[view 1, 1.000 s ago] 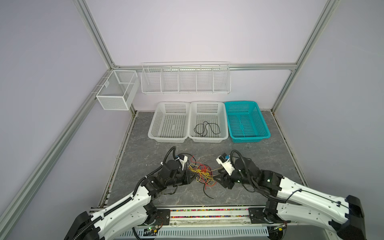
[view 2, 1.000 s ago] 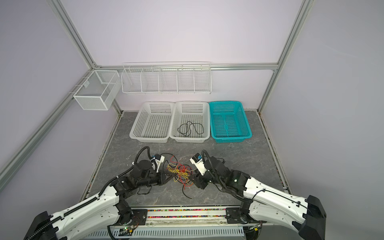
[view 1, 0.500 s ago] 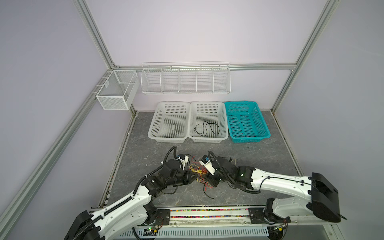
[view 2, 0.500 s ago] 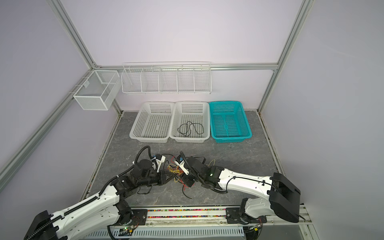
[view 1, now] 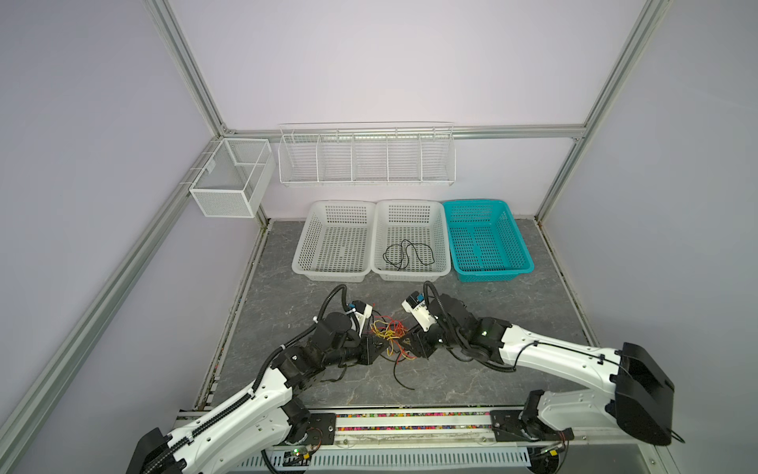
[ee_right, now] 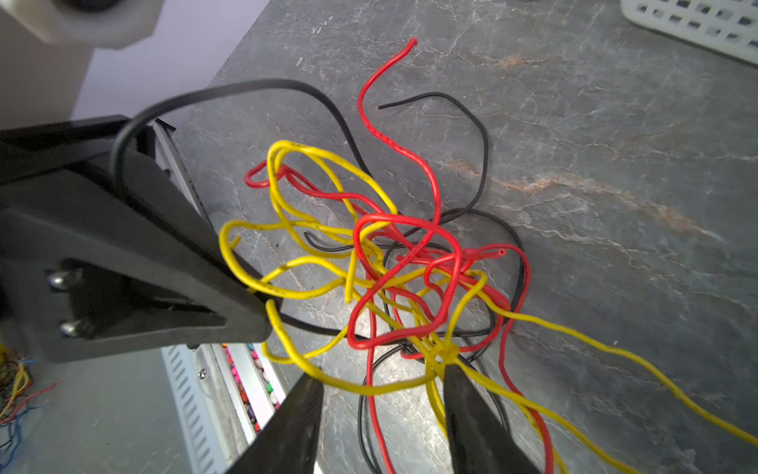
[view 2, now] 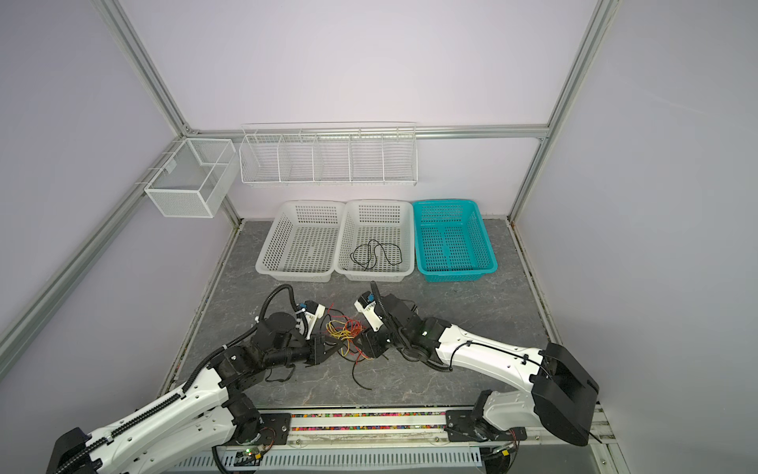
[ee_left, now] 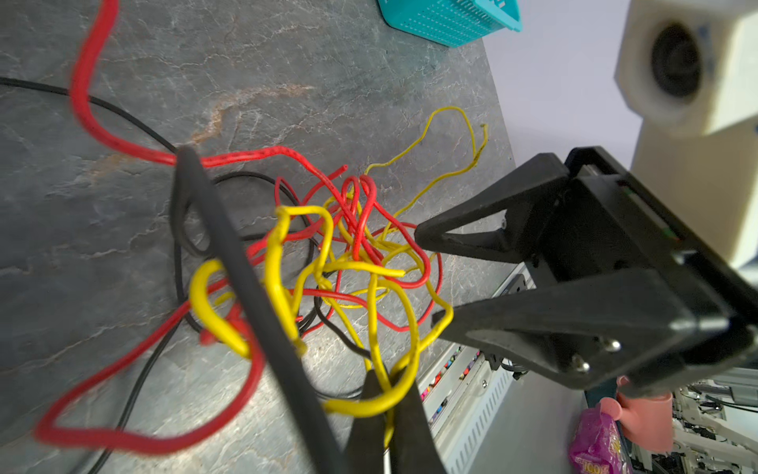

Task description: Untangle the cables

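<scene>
Where the bench meets the back wall, the middle white basket holds one loose black cable. The rest of the cables, red, yellow and black, sit in one knot on the bench up front, right between my two hands. My left hand is clamped on a yellow strand at the knot's edge. My right hand is half spread and grips nothing. Its jaws straddle yellow loops, with the knot dead ahead. My read: right is the free one, so it should close on a loop and pull away from the left, along the line between the hands.
</scene>
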Controlling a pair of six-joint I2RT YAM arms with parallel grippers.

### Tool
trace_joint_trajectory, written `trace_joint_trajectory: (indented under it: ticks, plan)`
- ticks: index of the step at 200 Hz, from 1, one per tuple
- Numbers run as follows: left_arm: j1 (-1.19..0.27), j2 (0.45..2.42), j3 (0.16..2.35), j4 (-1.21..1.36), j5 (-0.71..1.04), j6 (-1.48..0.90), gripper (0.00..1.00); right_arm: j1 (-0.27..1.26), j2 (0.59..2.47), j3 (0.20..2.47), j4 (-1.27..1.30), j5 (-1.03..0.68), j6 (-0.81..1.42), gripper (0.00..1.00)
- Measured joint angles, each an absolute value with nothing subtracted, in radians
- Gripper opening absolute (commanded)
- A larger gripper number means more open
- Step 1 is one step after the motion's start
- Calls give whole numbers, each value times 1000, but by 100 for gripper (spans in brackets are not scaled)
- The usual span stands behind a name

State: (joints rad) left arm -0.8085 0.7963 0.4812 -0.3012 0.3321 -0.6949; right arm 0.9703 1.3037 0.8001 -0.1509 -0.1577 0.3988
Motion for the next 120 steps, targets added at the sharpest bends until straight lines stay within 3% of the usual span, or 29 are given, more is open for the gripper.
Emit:
trace_joint_trajectory:
  ticks: [69,120]
  plan:
    - [-809,808,490,-399,320,-650,0,937,1146,790,-121,-229,373,53]
    - [-824,791,497,-397,358,-642,0,931,1260,798,-127,-186,297,52]
